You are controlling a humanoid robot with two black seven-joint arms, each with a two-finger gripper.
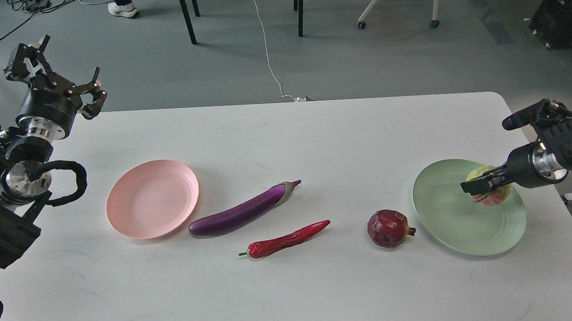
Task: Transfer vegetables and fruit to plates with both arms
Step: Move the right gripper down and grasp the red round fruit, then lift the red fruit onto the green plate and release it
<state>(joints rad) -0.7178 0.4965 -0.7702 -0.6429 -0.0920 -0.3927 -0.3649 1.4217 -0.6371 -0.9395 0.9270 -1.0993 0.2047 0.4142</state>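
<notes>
My right gripper (pixel 477 185) is opening to let go of the bumpy yellow-green ball (pixel 491 195), which I see against the right part of the pale green plate (pixel 448 215); I cannot tell whether the ball touches the plate. The dark red pomegranate (pixel 387 228) lies on the table just left of that plate. The purple eggplant (pixel 240 213) lies slanted at mid-table, its blunt end close to the empty pink plate (pixel 152 199). The red chili pepper (pixel 285 240) lies in front of the eggplant. My left gripper (pixel 63 69) is open and empty, raised above the table's far left corner.
The white table (pixel 284 136) ends just right of the green plate and behind my left gripper. Beyond the far edge are grey floor, dark table legs (pixel 186 16), a white cable (pixel 266 49) and a white chair base (pixel 395 0).
</notes>
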